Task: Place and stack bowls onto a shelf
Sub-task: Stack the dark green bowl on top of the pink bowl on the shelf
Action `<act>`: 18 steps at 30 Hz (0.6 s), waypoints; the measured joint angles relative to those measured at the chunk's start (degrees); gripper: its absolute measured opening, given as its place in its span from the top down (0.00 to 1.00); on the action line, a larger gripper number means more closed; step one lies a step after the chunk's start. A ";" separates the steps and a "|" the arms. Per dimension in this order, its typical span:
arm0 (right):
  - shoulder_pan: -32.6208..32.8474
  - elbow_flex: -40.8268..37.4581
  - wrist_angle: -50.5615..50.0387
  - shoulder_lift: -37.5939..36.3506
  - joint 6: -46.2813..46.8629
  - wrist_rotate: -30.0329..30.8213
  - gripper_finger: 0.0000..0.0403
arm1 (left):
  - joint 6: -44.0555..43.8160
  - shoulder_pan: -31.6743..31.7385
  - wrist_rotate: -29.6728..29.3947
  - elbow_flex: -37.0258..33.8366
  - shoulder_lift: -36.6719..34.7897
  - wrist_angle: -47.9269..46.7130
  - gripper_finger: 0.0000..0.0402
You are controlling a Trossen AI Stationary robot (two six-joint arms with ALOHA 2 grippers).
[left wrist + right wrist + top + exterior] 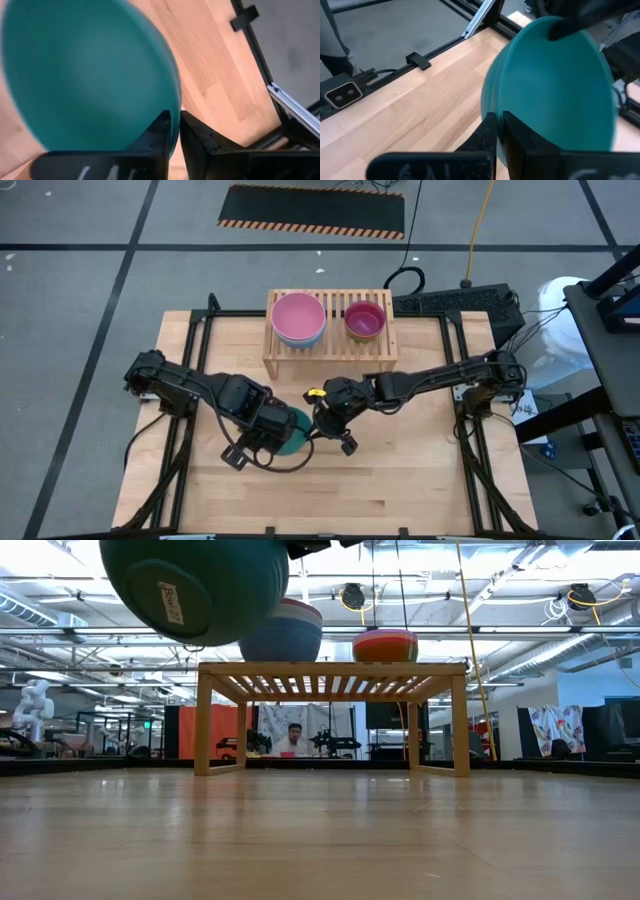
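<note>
Both hands pinch teal bowl [292, 432] rim, left hand [172, 131], right hand [499, 131], aloft before shelf [330, 330].

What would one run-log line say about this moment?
teal bowl: lifted off table | left pincer: on rim | right pincer: shut on rim | shelf: pink-on-blue stack, another bowl beside

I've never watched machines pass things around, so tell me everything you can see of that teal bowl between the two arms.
The teal bowl is small, round, plain, and looks like smooth plastic, with a white sticker on its underside. It hangs tilted in the air above the wooden table, in front of the shelf. The left end effector pinches its rim between two dark fingers, and the right end effector is shut on the rim at another spot. Nothing else touches it.
</note>
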 joint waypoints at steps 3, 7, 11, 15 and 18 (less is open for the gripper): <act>0.10 -0.06 -1.25 0.11 0.02 0.15 1.00 | -1.45 0.04 -0.65 0.04 -0.04 0.55 0.87; 0.45 -0.07 -1.56 0.09 -0.01 0.44 1.00 | -3.10 0.10 -0.44 0.17 -0.04 0.92 0.86; 0.49 -0.05 -1.37 0.09 -0.09 0.60 1.00 | -3.64 0.03 -0.35 3.43 -0.04 1.54 0.86; 0.38 -0.04 -1.26 0.00 -1.03 0.54 1.00 | -4.08 0.12 -2.36 9.15 -0.04 1.25 0.85; 0.48 -0.07 -2.34 -0.63 -1.27 1.07 1.00 | -4.91 -0.01 -3.46 13.22 -0.08 1.06 0.85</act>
